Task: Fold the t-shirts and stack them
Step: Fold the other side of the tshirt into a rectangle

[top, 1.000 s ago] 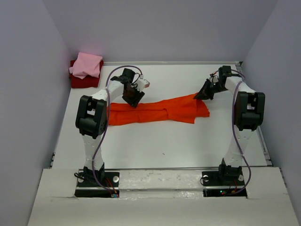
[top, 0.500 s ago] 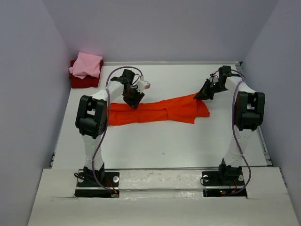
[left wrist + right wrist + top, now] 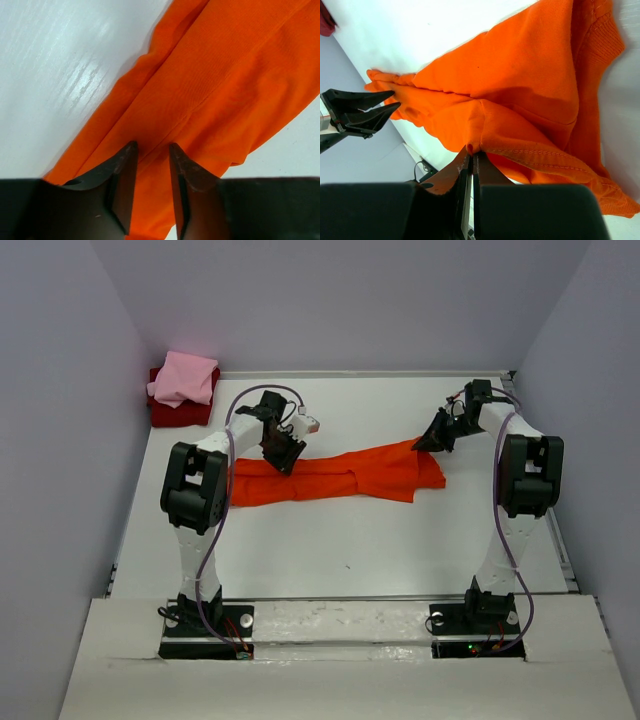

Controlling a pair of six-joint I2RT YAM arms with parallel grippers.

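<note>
The bright orange-red t-shirt [image 3: 340, 474] lies as a long, narrow folded band across the middle of the table. My left gripper [image 3: 283, 454] is open just over its left part; in the left wrist view both fingertips [image 3: 131, 150] stand a little apart over the orange cloth [image 3: 225, 85]. My right gripper [image 3: 432, 438] is shut on a pinch of the shirt's far right edge, seen in the right wrist view [image 3: 472, 151] with the cloth [image 3: 520, 85] spreading away from it. The light pink t-shirt [image 3: 185, 378] lies folded on the dark red one [image 3: 180, 414] in the far left corner.
Grey walls close in the table on the left, back and right. The white table [image 3: 340, 540] stretches bare between the shirt and the arm bases. The left gripper shows in the right wrist view [image 3: 362, 112].
My left wrist has shifted very slightly over the shirt's left part. The right arm and the shirt have not visibly moved.
</note>
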